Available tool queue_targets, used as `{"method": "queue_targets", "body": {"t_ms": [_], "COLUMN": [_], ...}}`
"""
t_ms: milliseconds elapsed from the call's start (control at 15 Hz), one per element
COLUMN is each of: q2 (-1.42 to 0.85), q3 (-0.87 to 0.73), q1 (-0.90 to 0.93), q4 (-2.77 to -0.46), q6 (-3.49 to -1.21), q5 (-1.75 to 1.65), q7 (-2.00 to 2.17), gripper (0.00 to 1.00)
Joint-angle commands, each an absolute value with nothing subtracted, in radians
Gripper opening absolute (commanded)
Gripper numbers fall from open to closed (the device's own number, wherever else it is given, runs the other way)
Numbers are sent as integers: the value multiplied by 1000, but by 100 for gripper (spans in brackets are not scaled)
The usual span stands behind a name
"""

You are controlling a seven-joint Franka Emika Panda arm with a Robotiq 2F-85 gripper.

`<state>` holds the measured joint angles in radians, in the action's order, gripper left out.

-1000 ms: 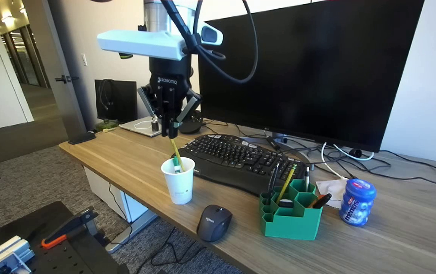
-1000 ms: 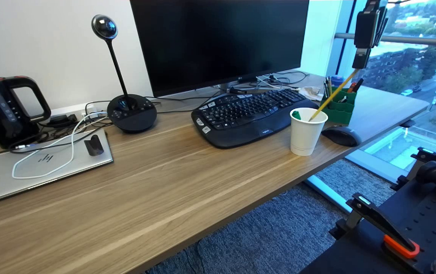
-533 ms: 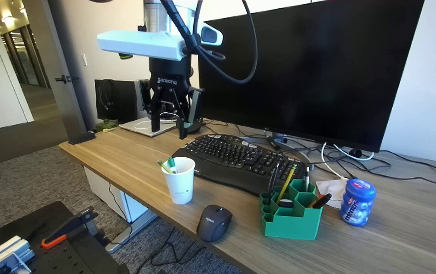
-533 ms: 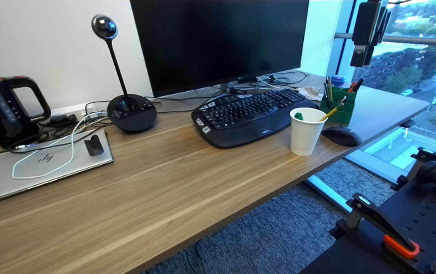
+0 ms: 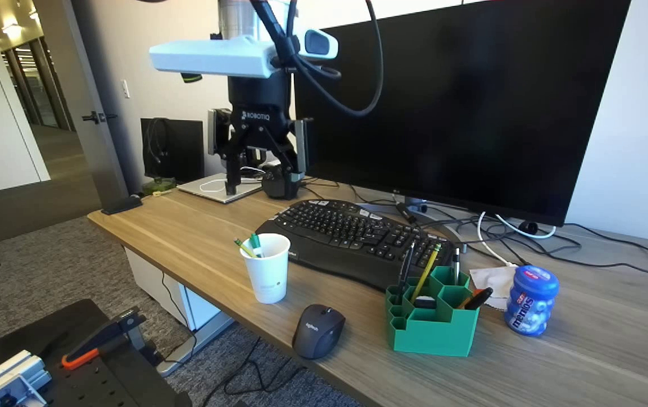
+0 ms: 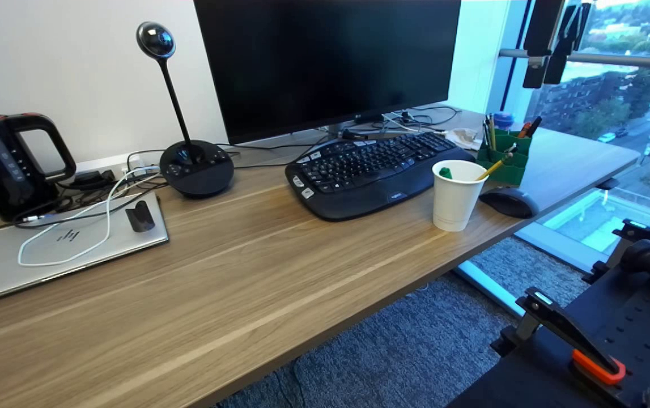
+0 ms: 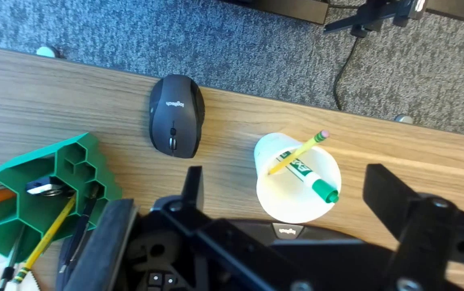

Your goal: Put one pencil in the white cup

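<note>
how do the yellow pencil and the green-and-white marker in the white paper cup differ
The yellow pencil is slimmer than the green-and-white marker. The pencil ends in a pink eraser, the marker in a green cap. From above, the pencil overhangs the rim; the marker barely reaches it. Both lean in the white paper cup.
</note>
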<state>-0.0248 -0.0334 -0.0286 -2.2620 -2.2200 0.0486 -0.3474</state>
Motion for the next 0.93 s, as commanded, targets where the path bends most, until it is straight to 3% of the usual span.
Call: {"method": "queue_targets", "body": {"t_ms": [0, 867], "q2": [-16, -66], "q3": [-52, -126], "q1": [-49, -133], "q4": [-2225, -2174], "q6": [-2203, -2267], "q5": [-11, 20], "q7": [-268, -273], "gripper": [100, 100]}}
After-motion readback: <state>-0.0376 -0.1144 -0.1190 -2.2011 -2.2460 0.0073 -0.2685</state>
